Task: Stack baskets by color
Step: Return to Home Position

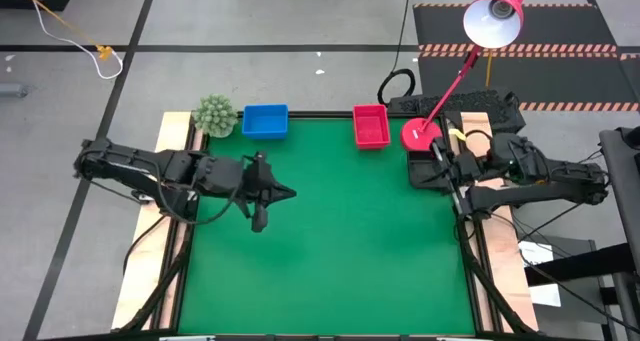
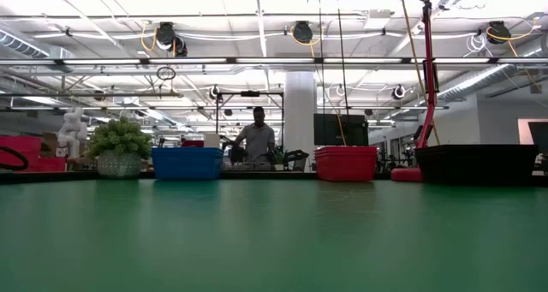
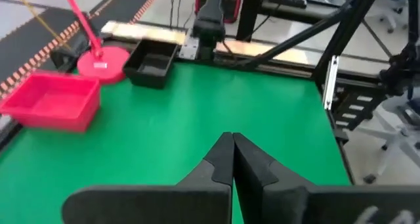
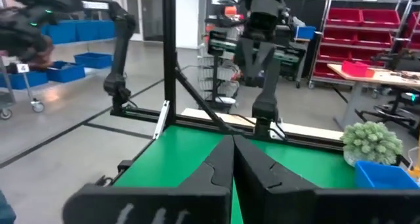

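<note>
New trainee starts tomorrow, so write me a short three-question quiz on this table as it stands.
1. True or false: the blue stack stands beside the plant.
2. Which stack is nearest the right arm: A blue, B red, C black?
3. Fill in: the left tool and the right tool are both ____ (open or shut).

Key
1. True.
2. C, the black stack.
3. Shut.
</note>
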Action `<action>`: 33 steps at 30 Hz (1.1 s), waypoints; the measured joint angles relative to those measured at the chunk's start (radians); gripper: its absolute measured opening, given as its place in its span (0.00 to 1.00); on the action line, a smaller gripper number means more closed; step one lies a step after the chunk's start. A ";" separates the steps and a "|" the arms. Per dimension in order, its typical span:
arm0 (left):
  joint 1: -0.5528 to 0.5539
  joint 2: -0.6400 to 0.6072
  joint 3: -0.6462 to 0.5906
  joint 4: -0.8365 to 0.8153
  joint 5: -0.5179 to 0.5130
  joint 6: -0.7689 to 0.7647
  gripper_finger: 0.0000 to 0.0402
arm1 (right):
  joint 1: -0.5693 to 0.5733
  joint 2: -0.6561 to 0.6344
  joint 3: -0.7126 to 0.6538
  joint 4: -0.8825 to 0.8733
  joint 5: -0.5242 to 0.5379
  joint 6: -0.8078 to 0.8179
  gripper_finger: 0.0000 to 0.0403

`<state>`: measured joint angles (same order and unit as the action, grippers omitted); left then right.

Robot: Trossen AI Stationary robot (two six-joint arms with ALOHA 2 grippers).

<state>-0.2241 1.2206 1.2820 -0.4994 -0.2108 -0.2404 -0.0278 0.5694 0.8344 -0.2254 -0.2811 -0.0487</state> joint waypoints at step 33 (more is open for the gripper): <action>0.172 -0.737 -0.866 0.340 0.055 0.088 0.00 | 0.008 -0.173 -0.687 0.507 0.099 -0.027 0.00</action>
<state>-0.0516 0.4836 0.4165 -0.1590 -0.1555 -0.1519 -0.0193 0.3969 0.1470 0.2813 -0.1825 -0.0757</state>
